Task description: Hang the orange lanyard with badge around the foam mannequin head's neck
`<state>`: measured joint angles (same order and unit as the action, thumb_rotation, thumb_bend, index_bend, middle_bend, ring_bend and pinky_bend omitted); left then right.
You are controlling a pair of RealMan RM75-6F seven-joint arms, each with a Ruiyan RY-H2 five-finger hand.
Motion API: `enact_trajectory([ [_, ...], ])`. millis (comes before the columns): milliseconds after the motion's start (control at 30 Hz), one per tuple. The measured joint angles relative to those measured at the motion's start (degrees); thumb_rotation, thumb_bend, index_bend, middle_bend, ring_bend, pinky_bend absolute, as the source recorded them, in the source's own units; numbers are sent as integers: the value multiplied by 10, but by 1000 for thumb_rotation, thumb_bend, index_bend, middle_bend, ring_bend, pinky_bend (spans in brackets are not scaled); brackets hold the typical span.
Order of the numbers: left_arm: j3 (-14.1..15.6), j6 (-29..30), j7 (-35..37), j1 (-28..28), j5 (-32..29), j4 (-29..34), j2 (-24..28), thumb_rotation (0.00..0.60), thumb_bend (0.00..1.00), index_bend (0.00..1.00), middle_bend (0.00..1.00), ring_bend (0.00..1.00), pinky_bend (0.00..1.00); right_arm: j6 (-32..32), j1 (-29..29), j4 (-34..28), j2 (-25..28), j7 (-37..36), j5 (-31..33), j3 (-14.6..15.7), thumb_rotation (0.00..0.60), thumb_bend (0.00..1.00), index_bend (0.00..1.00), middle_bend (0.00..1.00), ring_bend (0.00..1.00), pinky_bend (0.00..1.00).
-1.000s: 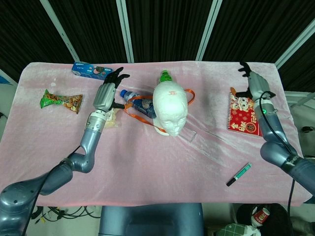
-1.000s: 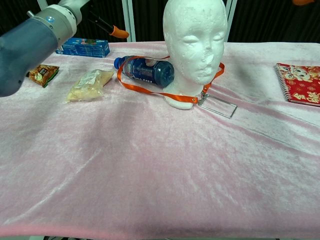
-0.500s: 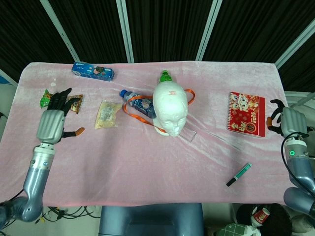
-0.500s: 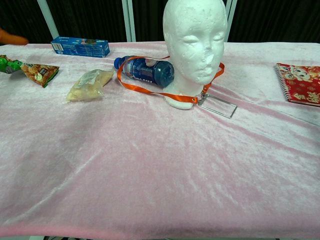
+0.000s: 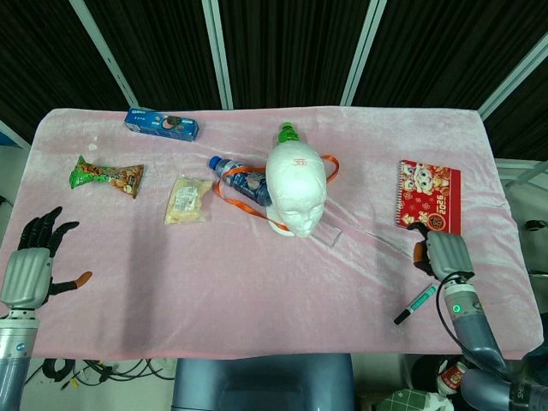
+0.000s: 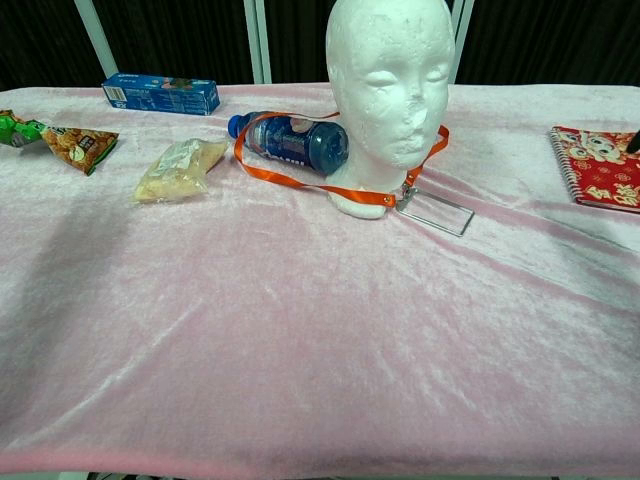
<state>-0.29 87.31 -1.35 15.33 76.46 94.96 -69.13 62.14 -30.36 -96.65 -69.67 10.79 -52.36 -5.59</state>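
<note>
The white foam mannequin head (image 5: pixel 295 190) (image 6: pixel 390 80) stands upright at the table's middle. The orange lanyard (image 5: pixel 229 195) (image 6: pixel 290 178) loops around its neck base and also passes around a blue bottle lying to its left. The clear badge holder (image 6: pixel 436 212) (image 5: pixel 330 231) lies flat on the cloth in front of the neck. My left hand (image 5: pixel 30 264) hovers at the near left table edge, fingers spread, holding nothing. My right hand (image 5: pixel 445 255) sits near the front right, just below the notebook, with nothing in it. Neither hand touches the lanyard.
A blue bottle (image 5: pixel 244 180) lies against the head, and a green-capped bottle (image 5: pixel 288 133) stands behind it. A blue box (image 5: pixel 163 124), a green snack bag (image 5: pixel 107 175) and a pale packet (image 5: pixel 188 199) lie at left. A red notebook (image 5: pixel 428 197) and a green marker (image 5: pixel 415 304) lie at right.
Both hands have pulled back toward the near table edge: the left from beside the bottle to the front left corner, the right from the far right to beside the marker. Lanyard and head unmoved.
</note>
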Motion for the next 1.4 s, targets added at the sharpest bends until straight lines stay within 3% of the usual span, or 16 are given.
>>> enact_trajectory([
  [400,6,14,47,-32,22,-35,-8,600,70,211,10,0,0,-53,-77,-20,-85,108,111,-20,600,717,254,827,821,766],
  [767,-7,10,53,-43,27,-45,-16,600,70,211,10,0,0,-54,-134,19,-167,173,189,-42,600,735,244,826,822,766],
  [1400,-28,4,43,-53,27,-51,-24,600,70,212,10,0,0,-75,-157,98,-215,184,239,-46,600,749,267,828,828,766],
])
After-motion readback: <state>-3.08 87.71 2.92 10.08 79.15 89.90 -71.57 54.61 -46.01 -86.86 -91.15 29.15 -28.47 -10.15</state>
